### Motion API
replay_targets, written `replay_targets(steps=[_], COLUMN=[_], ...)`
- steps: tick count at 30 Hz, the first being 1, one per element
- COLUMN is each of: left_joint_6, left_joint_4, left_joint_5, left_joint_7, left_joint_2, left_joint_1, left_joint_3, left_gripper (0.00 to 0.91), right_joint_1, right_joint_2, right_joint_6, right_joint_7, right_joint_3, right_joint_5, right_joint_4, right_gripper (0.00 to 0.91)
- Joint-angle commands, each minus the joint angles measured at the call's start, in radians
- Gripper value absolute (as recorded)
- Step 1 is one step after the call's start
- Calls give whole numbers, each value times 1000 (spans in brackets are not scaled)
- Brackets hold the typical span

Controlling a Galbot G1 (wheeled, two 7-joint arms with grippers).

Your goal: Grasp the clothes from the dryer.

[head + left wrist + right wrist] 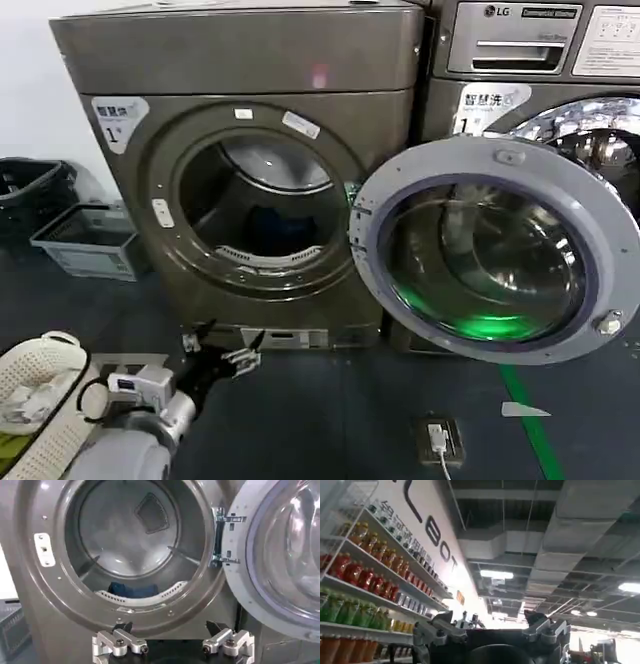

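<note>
The dryer (pixel 250 60) is the bronze-brown machine with a "1" sticker, and its round drum mouth (pixel 262 200) stands open. The clothes (pixel 275 224), a small dark navy heap, lie low at the front of the drum, behind the perforated lip. The left wrist view shows the clothes (pixel 131 589) through the mouth. My left gripper (pixel 222 350) hangs low in front of the dryer's base, below the mouth, open and holding nothing; its fingers (pixel 125 628) spread wide. My right gripper (pixel 490 620) is open and empty, pointing up at a ceiling and drink shelves.
The dryer's round glass door (pixel 500 250) is swung wide open to the right, in front of the grey LG machine (pixel 530 60). A white lattice basket (pixel 40 385) sits beside my left arm. A grey crate (pixel 90 240) stands left of the dryer. A floor socket (pixel 440 440) lies ahead.
</note>
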Motion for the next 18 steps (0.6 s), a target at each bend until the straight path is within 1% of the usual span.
replay_targets(steps=[1,18], left_joint_6=[49,49], left_joint_4=[3,8], left_joint_5=[0,1], left_joint_7=[-1,0], left_joint_2=[-1,-1], left_joint_1=[1,2], left_joint_3=[0,-5], left_gripper=[907,907], right_joint_1=[1,2], right_joint_2=[1,11], right_joint_6=[1,3], right_joint_7=[-1,-2], right_joint_3=[1,3], right_joint_5=[2,7], right_joint_4=[2,6], right_gripper=[907,907])
